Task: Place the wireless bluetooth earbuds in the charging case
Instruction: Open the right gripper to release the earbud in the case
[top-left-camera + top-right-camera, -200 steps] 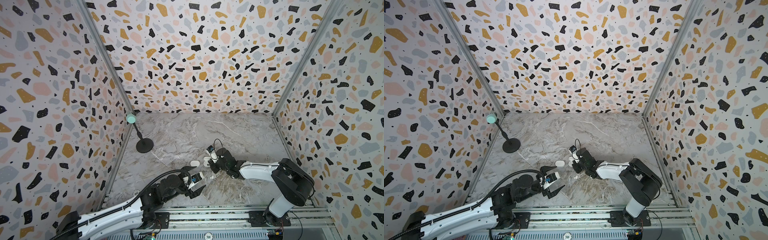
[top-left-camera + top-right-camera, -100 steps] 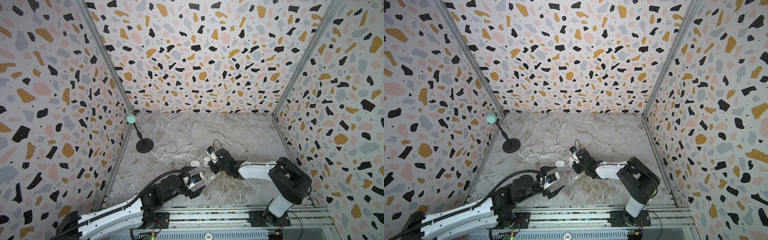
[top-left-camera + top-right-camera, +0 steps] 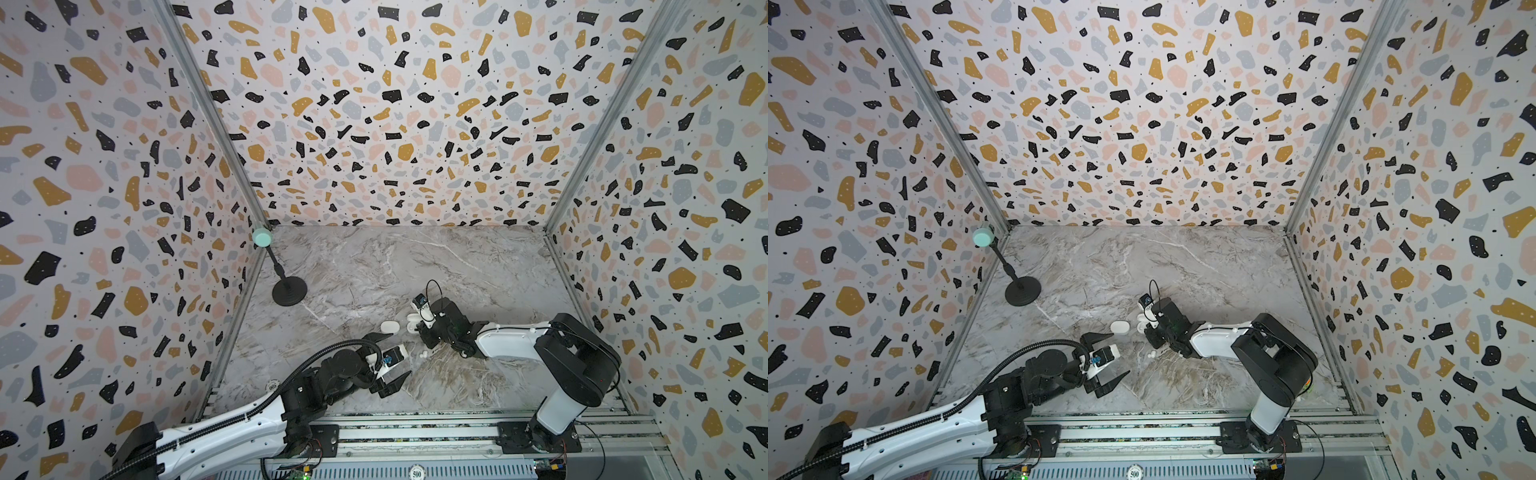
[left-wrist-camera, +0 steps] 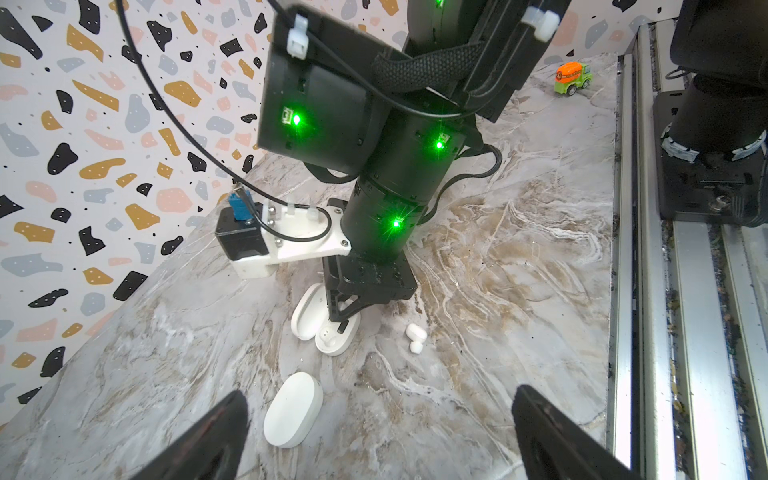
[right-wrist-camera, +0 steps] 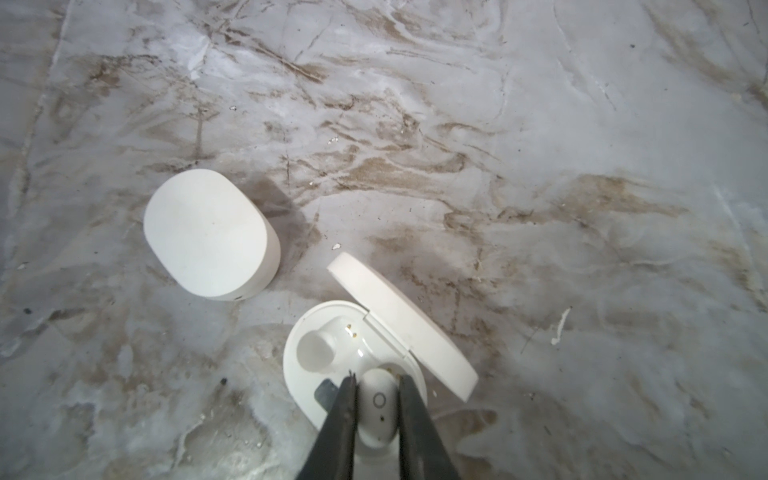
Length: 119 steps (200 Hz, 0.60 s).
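"Earbud (image 5: 379, 411) under the right hand (image 5: 378, 379): is it in the case yet?" asks the first observer.

"Entry: it sits in one socket of the open charging case (image 5: 296, 361), with the lid (image 5: 403, 324) hinged back," the second replies. "The black fingers (image 5: 336, 436) flank it closely and seem to touch both sides, but the hand is opening to release the earbud. Whether it still presses cannot be read. The neighbouring socket (image 5: 318, 347) is empty."

"Axis?"

"The long axis of the earbud runs along the gap between the fingers, so they span its narrow width. Judged next move: finish letting go and lift straight up, clear of the lid."

"And the rest?"

"Two loose earbuds (image 4: 415, 338) lie on the worktop (image 4: 478, 291) just beside the open charging case, on its side toward the rail and apart from the closed case (image 4: 293, 409). In a top view the loose earbuds (image 3: 423, 354) lie between the two hands, near both, and neither hand is clearly nearer. The left hand (image 4: 376, 409) hangs spread wide, holding nothing, facing the cases."

"Change over the last second?"

"Both hands keep their places in both top views. Only the right arm's large rear joint has shifted slightly toward the middle. The left hand is as wide as before; any change in the right hand's gap is too small to see there."
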Each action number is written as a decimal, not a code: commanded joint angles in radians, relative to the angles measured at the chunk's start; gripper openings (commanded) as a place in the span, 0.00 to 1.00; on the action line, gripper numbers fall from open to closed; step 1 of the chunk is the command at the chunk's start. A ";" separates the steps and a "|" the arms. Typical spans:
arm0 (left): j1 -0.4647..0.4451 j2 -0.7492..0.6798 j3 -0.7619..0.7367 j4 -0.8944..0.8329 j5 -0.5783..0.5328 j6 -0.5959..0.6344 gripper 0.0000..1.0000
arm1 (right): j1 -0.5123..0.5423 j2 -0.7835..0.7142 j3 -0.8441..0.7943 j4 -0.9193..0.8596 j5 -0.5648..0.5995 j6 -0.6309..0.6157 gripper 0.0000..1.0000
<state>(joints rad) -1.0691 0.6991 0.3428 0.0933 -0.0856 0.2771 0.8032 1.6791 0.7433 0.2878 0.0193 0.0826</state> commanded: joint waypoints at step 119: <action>-0.005 0.001 -0.007 0.048 0.014 0.007 1.00 | -0.004 -0.039 0.021 -0.057 -0.016 0.011 0.32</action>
<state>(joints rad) -1.0691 0.7025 0.3428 0.0933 -0.0853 0.2771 0.8024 1.6783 0.7433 0.2829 0.0147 0.0853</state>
